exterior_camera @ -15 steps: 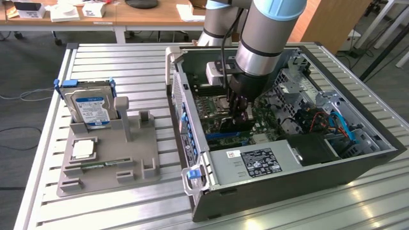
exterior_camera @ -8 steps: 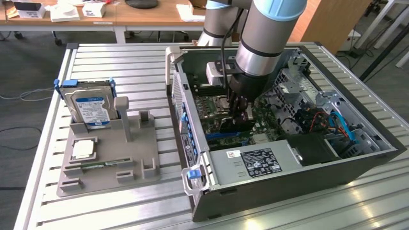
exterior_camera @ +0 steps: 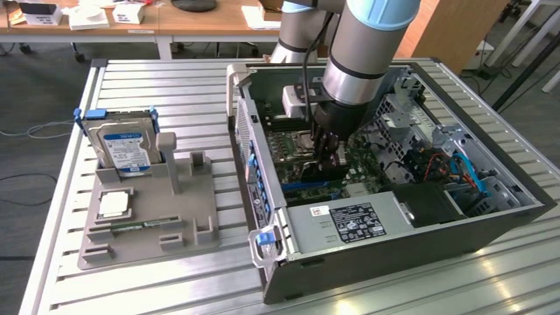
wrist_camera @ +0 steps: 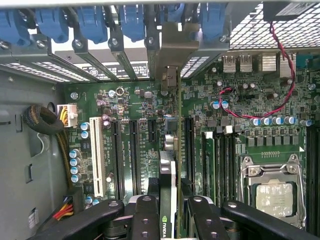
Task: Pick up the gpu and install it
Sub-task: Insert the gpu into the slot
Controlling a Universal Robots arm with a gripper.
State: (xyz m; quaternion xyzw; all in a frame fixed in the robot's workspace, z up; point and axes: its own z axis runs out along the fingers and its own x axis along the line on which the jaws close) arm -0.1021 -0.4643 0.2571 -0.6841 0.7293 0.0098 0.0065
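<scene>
The gpu [wrist_camera: 169, 170] appears edge-on in the wrist view, a thin card standing upright over the green motherboard [wrist_camera: 125, 100]. Its silvery-tan bracket [wrist_camera: 172, 50] reaches up among the blue-clipped slot covers at the case's rear wall. My gripper [wrist_camera: 172, 216] is shut on the card, one black finger [wrist_camera: 145, 215] on each side. In the exterior view the gripper [exterior_camera: 331, 149] is down inside the open computer case [exterior_camera: 376, 223], above the board's expansion slots. Whether the card's lower edge is seated in a slot cannot be told.
A white slot [wrist_camera: 98, 155] and black slots [wrist_camera: 134, 155] lie beside the card, and the processor socket [wrist_camera: 272, 192] on its other side. On the exterior view's left, a grey fixture tray [exterior_camera: 149, 223] holds a hard drive [exterior_camera: 127, 147] upright. Cables crowd the case's right part.
</scene>
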